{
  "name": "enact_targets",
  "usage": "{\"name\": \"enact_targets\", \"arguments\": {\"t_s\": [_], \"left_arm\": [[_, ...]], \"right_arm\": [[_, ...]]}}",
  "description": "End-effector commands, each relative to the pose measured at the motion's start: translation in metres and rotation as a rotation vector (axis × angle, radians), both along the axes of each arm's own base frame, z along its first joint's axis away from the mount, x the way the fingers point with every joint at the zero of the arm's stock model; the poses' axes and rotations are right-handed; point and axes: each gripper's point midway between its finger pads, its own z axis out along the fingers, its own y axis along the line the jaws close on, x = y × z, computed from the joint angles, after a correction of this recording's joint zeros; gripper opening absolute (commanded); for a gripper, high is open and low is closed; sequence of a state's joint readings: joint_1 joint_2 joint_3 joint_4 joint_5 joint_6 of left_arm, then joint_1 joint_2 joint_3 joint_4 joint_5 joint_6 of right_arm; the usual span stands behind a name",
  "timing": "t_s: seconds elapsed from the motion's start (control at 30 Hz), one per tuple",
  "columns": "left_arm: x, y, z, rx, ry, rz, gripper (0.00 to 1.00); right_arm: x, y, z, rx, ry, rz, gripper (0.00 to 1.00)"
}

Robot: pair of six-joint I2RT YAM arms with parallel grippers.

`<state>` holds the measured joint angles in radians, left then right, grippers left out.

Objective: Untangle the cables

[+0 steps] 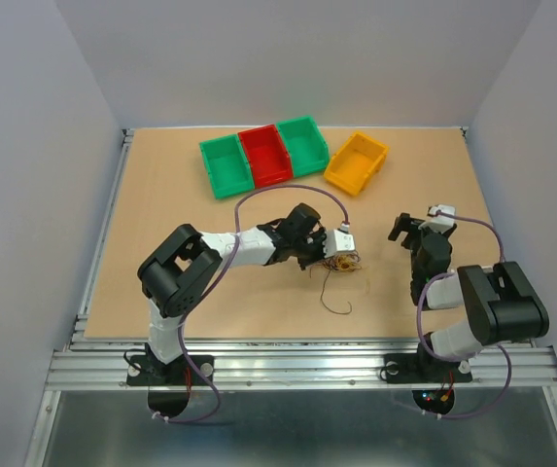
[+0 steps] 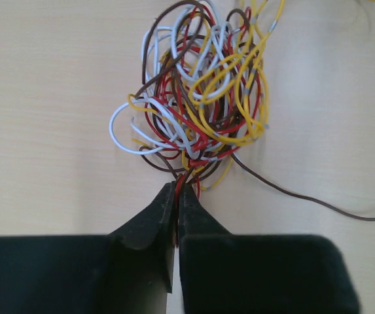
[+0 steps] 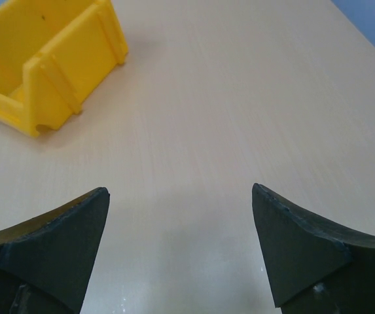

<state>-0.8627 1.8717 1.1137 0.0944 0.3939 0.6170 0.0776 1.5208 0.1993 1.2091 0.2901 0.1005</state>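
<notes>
Left wrist: cables (image 2: 200, 91) form a loose knot of white, yellow, red, brown loops on the table (image 2: 43, 98); left gripper (image 2: 177, 191) pinches its near strands; right gripper (image 3: 180, 222) jaws wide.

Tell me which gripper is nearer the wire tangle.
Left. The left gripper is pinched shut on the near edge of the wire tangle. The right gripper hangs open over the table, well off to the tangle's right.
</notes>
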Motion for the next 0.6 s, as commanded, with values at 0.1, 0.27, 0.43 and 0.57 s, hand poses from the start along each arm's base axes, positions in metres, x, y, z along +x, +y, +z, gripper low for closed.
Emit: {"name": "enact_targets", "arguments": {"t_s": [0.1,0.27,0.43,0.57], "left_arm": [[0.018,0.002,0.033,-0.065,-0.03,0.048,0.0],[0.038,0.02,0.045,-0.132,0.047,0.104,0.0],[0.044,0.027,0.053,-0.164,0.072,0.107,0.0],[0.044,0.029,0.051,-0.156,0.071,0.109,0.0]], "right_arm": [[0.013,0.028,0.044,0.04,0.017,0.14,0.92],[-0.001,0.078,0.042,-0.039,0.148,0.255,0.93],[-0.021,0.113,0.055,0.147,0.2,0.402,0.91],[-0.043,0.137,0.05,0.216,0.214,0.534,0.86]]}}
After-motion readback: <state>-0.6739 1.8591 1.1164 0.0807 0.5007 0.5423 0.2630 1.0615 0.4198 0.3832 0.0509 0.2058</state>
